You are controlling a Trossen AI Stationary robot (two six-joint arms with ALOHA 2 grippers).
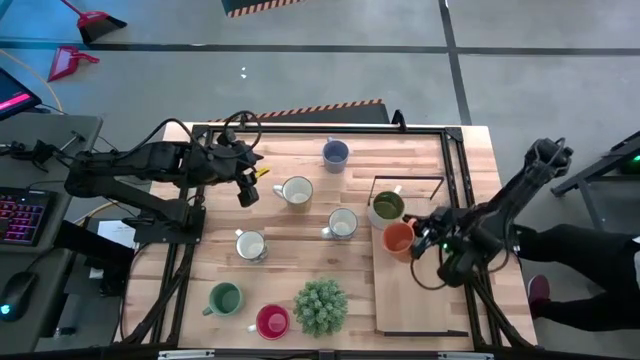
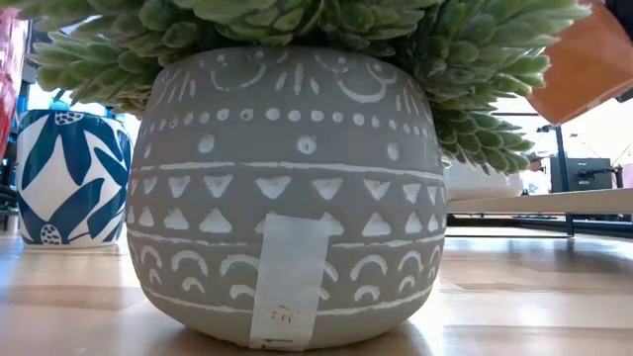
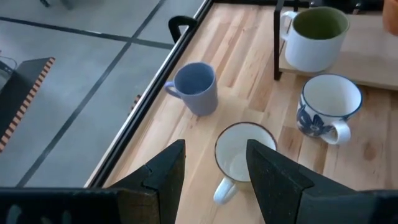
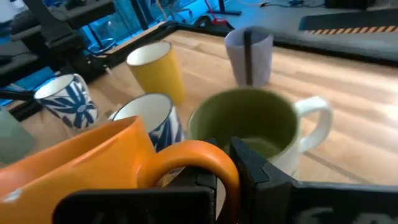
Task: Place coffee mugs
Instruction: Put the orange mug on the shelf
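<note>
On the pale wooden surface (image 1: pixel 300 240), your left end effector (image 1: pixel 247 190) hangs open just beside the white ceramic mug (image 1: pixel 296 190), handle pointing back at it; the right end effector (image 1: pixel 428 243) grips the orange mug (image 1: pixel 398 240) above the raised board (image 1: pixel 420 300).

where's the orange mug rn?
High view, right side: the orange mug is above the raised wooden tray, beside the olive green mug, held by its handle in the right gripper.
</note>
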